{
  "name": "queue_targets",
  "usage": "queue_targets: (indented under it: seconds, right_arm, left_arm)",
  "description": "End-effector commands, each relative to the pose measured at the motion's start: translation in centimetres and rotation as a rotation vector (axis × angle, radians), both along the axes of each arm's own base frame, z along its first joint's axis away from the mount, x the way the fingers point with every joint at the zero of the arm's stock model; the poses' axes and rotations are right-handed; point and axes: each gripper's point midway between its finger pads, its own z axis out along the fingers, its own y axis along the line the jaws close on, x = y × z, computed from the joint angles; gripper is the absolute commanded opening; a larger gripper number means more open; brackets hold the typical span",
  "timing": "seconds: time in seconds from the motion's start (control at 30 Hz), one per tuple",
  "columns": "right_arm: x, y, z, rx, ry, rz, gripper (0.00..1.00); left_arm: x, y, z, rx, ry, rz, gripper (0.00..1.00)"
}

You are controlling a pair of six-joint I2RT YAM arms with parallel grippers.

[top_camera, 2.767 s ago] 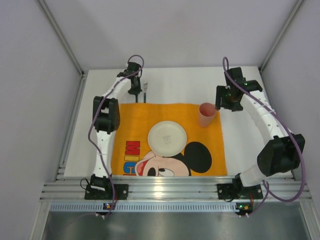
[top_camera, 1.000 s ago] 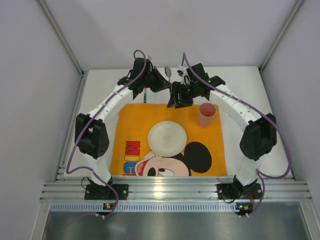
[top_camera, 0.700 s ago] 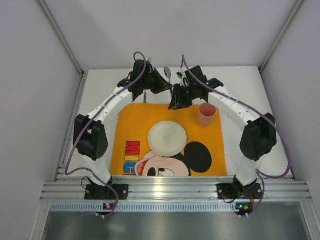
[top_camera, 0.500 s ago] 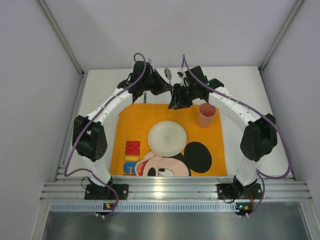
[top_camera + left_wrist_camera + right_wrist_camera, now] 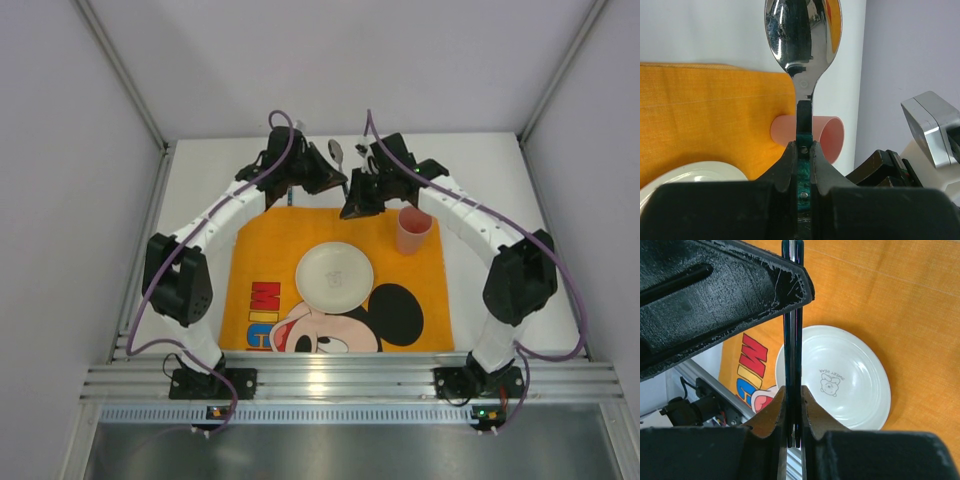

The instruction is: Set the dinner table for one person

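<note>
Setting partly done, by my reading. Top view: table (image 5: 480, 160) is carrying an orange placemat (image 5: 260, 240) that is reaching toward its near edge. Plate (image 5: 334, 276) is sitting mid-mat and pink cup (image 5: 412, 229) is standing at the mat's far right corner. Spoon (image 5: 336, 150) is hanging in the air over the mat's far edge, not yet laid.

Left wrist view: left gripper (image 5: 804, 147) is pinching the spoon's handle, bowl pointing away.

Right wrist view: right gripper (image 5: 792, 395) is pressing together on the same handle, above the plate.
</note>
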Motion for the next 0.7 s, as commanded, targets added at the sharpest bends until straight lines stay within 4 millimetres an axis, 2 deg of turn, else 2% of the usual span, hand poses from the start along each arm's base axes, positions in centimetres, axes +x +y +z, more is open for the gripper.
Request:
queue_targets:
  seconds: [0.0,0.03,0.07,0.13,0.17,0.2,0.23,0.27,0.33,0.37,0.43,0.47,0.5,0.57,0.6,0.67]
  right_arm:
    - [0.6,-0.1,3.5,0.036,-0.119,-0.022,0.00]
    - [0.4,-0.1,3.7,0.040,-0.122,-0.017,0.00]
    - [0.2,-0.3,3.5,0.036,-0.114,-0.017,0.00]
    - [-0.4,-0.8,3.8,0.033,-0.114,-0.023,0.00]
    - [-1.1,-1.4,2.7,0.006,-0.089,-0.024,0.00]
    - [-1.4,-2.2,2.9,-0.012,-0.102,-0.038,0.00]
    - [-1.8,-2.8,2.6,-0.030,-0.103,-0.046,0.00]
    - [-2.6,-4.0,0.8,-0.071,-0.069,-0.058,0.00]
    - [-3.5,-5.5,0.4,-0.093,-0.071,-0.086,0.00]
    - [-4.3,-6.4,-1.1,-0.116,-0.033,-0.099,0.00]
    - [-5.5,-7.2,-1.5,-0.123,-0.025,-0.104,0.00]
    - [-6.3,-7.6,-2.5,-0.136,0.007,-0.111,0.00]
    - [-6.9,-7.9,-2.3,-0.129,0.009,-0.116,0.00]
    - [-8.2,-8.5,-3.4,-0.139,0.049,-0.130,0.00]
    - [-8.7,-8.7,-3.2,-0.129,0.048,-0.132,0.00]
    - [-9.8,-9.2,-4.3,-0.140,0.082,-0.142,0.00]
  left_arm:
    - [-1.2,-0.1,4.1,-0.034,-0.104,-0.037,0.00]
    - [-1.4,0.1,3.5,-0.012,-0.089,-0.044,0.00]
    - [-1.3,0.2,3.8,0.004,-0.096,-0.045,0.17]
    - [-1.8,0.8,2.6,0.067,-0.073,-0.063,0.51]
    - [-2.0,1.1,2.3,0.088,-0.065,-0.062,0.72]
    - [-2.1,1.5,1.9,0.125,-0.077,-0.066,0.88]
    - [-2.4,2.0,2.0,0.145,-0.082,-0.065,0.99]
    - [-3.0,2.7,1.0,0.184,-0.050,-0.065,0.99]
    - [-3.4,4.4,0.5,0.253,-0.058,-0.035,0.99]
    - [-4.0,5.3,-0.9,0.284,-0.028,-0.028,0.99]
    - [-4.6,6.9,-1.1,0.316,-0.034,-0.003,0.99]
    - [-5.1,7.8,-2.3,0.335,-0.008,0.006,0.99]
    - [-5.1,9.0,-2.1,0.343,-0.013,0.027,0.99]
    - [-5.0,11.0,-3.0,0.359,0.016,0.063,0.99]
    - [-5.1,11.6,-3.2,0.366,0.026,0.070,0.99]
    - [-4.8,12.7,-3.3,0.368,0.033,0.089,0.98]
